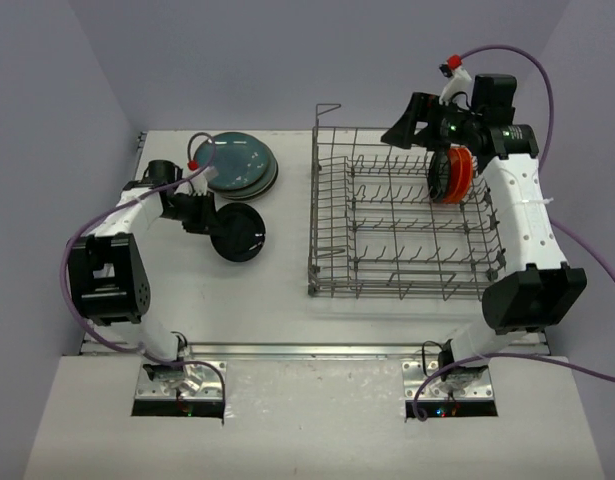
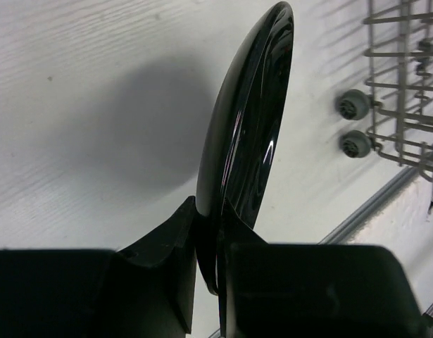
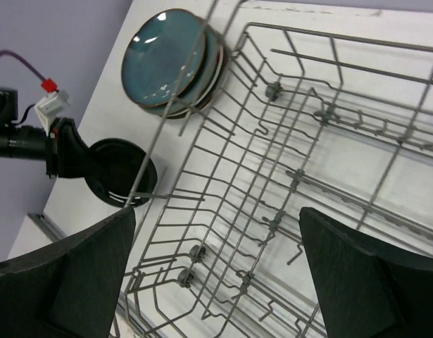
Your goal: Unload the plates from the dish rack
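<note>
My left gripper (image 1: 209,215) is shut on the rim of the small black plate (image 1: 239,233), which it holds just in front of a stack of teal plates (image 1: 237,163) on the table. In the left wrist view the black plate (image 2: 251,127) stands edge-on between my fingers (image 2: 160,246), its shadow on the table. The grey wire dish rack (image 1: 402,215) holds orange-red plates and a black one upright at its far right. My right gripper (image 1: 401,126) is open and empty above the rack's far side, just left of those plates. The right wrist view shows the rack (image 3: 286,162) between its fingers (image 3: 68,282).
The right wrist view also shows the teal stack (image 3: 167,60), the black plate (image 3: 121,172) and my left gripper (image 3: 61,148). The rack has a raised wire loop (image 1: 327,108) at its far left corner and small wheels (image 2: 353,105). A metal rail (image 1: 317,350) runs along the table's near edge.
</note>
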{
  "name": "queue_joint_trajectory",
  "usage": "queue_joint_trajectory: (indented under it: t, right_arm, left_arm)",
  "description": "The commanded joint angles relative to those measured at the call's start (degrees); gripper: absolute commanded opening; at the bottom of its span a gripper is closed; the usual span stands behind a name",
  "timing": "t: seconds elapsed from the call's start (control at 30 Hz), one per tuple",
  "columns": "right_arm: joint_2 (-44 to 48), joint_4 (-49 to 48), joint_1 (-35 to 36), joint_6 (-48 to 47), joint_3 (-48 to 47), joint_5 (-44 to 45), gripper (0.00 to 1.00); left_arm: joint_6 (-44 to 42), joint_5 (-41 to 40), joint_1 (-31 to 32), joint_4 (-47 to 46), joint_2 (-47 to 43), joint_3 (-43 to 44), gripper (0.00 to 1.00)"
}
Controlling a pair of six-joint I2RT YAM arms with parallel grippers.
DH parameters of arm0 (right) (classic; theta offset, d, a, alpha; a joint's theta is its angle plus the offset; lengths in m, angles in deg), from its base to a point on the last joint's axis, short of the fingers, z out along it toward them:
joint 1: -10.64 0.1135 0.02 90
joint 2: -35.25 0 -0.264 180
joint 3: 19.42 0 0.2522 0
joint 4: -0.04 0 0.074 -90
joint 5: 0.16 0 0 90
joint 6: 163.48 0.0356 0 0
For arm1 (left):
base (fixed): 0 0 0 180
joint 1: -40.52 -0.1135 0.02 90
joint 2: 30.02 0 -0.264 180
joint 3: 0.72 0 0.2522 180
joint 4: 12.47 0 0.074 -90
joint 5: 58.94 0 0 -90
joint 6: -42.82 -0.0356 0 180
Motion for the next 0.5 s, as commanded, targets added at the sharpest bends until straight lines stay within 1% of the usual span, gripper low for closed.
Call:
queue_joint_trajectory:
  t: [0.0,0.1,0.3,0.47]
  right_arm:
    - [0.8,0.2,-1.9,3.1,1.5,-3.3,0.97]
    - [1.3,0.5,-3.2,2.8,1.9,-3.4,0.97]
    - [1.7,1.1,-3.4,1.9,1.8,-2.5,0.97]
    - [1.6,1.2,-3.4,1.8,1.6,-2.4,0.97]
  left_arm:
    - [2.4,-2.5,-0.6,-6.6,4.4,0.6,0.00]
    - [3.6,-2.9,-0.6,-7.6,8.4,1.0,0.00]
    - [5.6,-2.2,-0.7,-9.9,12.3,0.0,0.07]
    - [6.7,-4.2,-0.6,-11.2,14.2,-1.1,0.20]
